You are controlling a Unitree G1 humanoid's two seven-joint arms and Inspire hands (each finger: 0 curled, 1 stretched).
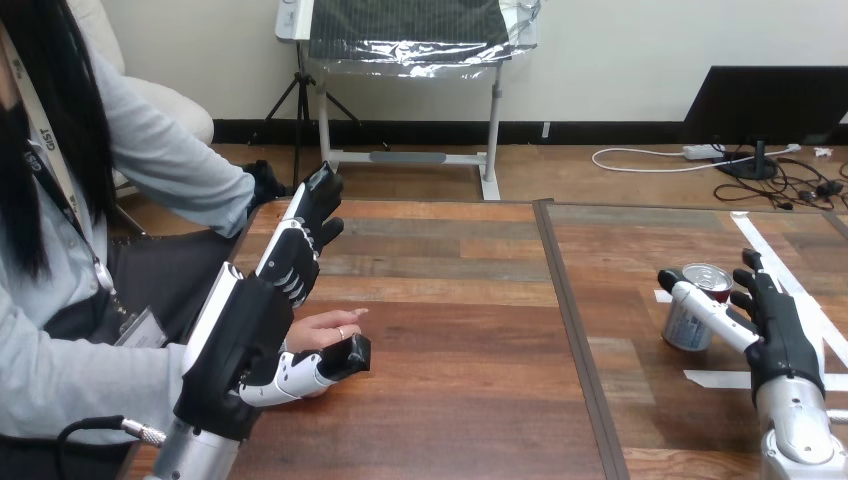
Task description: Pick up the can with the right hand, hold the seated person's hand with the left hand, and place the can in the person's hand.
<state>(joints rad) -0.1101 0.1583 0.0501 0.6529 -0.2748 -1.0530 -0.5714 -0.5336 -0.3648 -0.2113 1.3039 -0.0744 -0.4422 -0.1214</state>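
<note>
At 3 o'clock sits the silver-topped white metal can [693,312]; my R hand [780,335] is spread beside it, thumb touching. I'd wrap fingers round fully pre-lift. L hand [250,335], 9 o'clock, is unclenched, thumb above person's hand [325,328].

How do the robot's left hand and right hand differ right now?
The left hand is raised beside the person's hand, thumb above it; the right hand stands by the can, thumb across it. The left is near the table's left edge, the right near its right edge. Both have straight fingers, the left's pointing up, the right's roughly level.
</note>
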